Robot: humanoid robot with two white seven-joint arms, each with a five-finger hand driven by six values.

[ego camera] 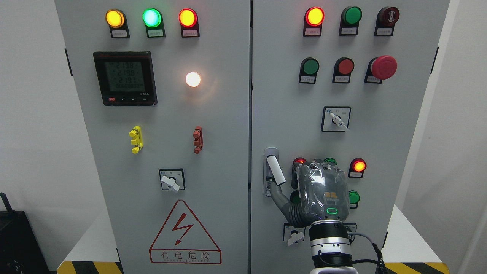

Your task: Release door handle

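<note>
The white door handle (276,170) sticks out tilted from its grey recess plate (271,152) at the left edge of the right cabinet door (289,95). My right hand (300,182) is just right of it, its back wrapped in clear plastic and facing the camera. The thumb (279,198) stretches left and up to the handle's lower end, touching or nearly touching it. The other fingers point at the panel and do not wrap the handle, so the hand is open. The left arm is out of view.
My hand partly covers lit red and green indicator lamps (358,166). A rotary switch (293,233) sits below the thumb and another (336,118) above. A red emergency button (383,67) protrudes at the upper right. The left door (152,114) carries a meter, lamps and a warning triangle.
</note>
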